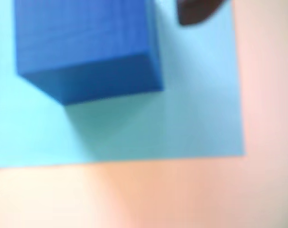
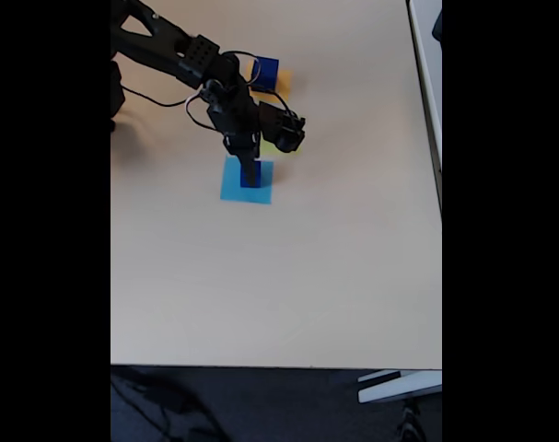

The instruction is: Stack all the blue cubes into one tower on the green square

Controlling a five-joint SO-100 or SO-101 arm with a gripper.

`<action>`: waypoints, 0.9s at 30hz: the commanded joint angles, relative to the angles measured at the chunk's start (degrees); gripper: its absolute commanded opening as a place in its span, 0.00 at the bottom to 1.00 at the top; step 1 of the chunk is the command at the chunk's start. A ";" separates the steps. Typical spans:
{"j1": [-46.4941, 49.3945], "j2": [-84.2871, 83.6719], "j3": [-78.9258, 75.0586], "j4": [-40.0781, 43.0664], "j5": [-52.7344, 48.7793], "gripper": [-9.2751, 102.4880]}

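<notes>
In the wrist view a large blue cube [image 1: 87,47] rests on the light-blue paper square [image 1: 196,104]. One dark fingertip [image 1: 196,13] shows at the top right, a small gap away from the cube's right side. In the fixed view my gripper [image 2: 250,173] points down over that light-blue square [image 2: 231,189], with the cube [image 2: 252,181] dark beneath it. A second blue cube [image 2: 264,72] sits farther back on an orange-yellow square [image 2: 285,81]. A sliver of the green square [image 2: 294,151] peeks out beside the wrist; the rest is hidden by the arm.
The arm [image 2: 168,46] reaches in from the top left of the fixed view, trailing a black cable [image 2: 159,99]. The beige table [image 2: 279,276] stretches wide toward the near edge [image 2: 279,366] and to the right edge [image 2: 437,184].
</notes>
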 commanded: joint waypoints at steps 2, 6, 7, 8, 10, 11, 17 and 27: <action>-1.85 6.15 -7.91 0.44 0.79 0.39; -3.78 6.42 -12.04 1.05 4.04 0.38; -4.31 6.42 -12.74 0.79 4.92 0.38; -4.92 6.42 -13.27 0.62 6.06 0.38; -6.33 6.24 -14.68 0.53 7.65 0.37; -7.03 5.98 -15.12 0.35 8.79 0.37; -11.69 4.66 -15.12 -0.97 15.29 0.37; -16.52 3.87 -10.63 -5.27 20.74 0.36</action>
